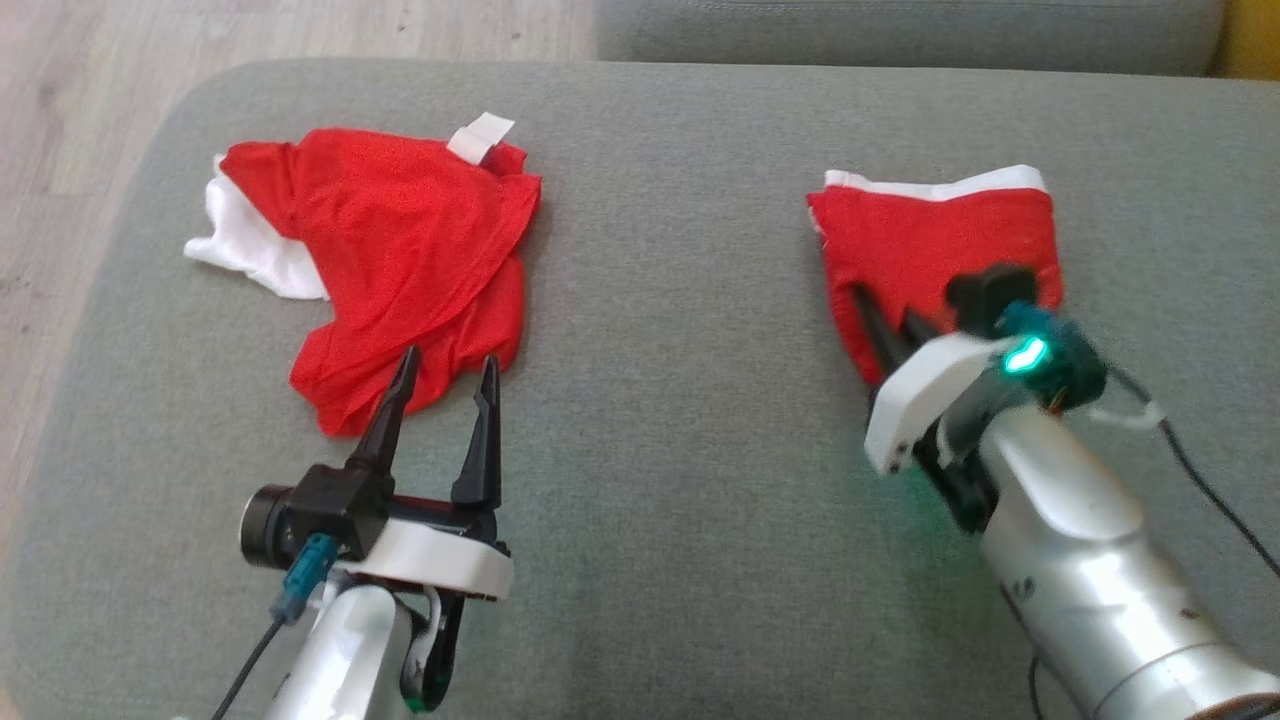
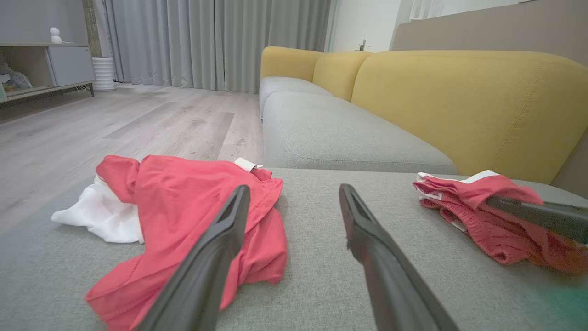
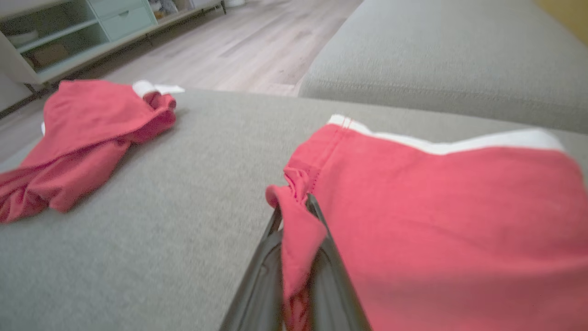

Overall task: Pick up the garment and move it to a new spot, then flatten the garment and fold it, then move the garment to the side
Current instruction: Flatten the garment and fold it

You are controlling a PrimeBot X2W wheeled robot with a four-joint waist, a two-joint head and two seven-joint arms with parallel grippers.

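Grey cushion fills most of the head view, with a yellow sofa back behind it and wood floor off its far left edge. Two red pieces lie on the cushion, well apart. On the cushion's right half sits the folded red garment, a compact stack with its white waistband turned toward the cushion's far edge. The right gripper is pressed together on the stack's left edge, with a flap of red cloth pinched between the two dark fingers. That grip looks chosen to catch the layers at one side, so the stack can be dragged or lifted without springing open. Probably this is the last step, shifting the folded piece aside, though how many layers are actually caught cannot be told. On the cushion's left half lies the crumpled red garment, bunched up, with white cloth poking out toward the cushion's left edge and a white tag at its far side. The left gripper hovers at that heap's near hem with its fingers spread wide, holding nothing. It seems parked there as a ready position for that piece, not helping with the fold. Risk: a one-sided pinch may let the loose layers slide.
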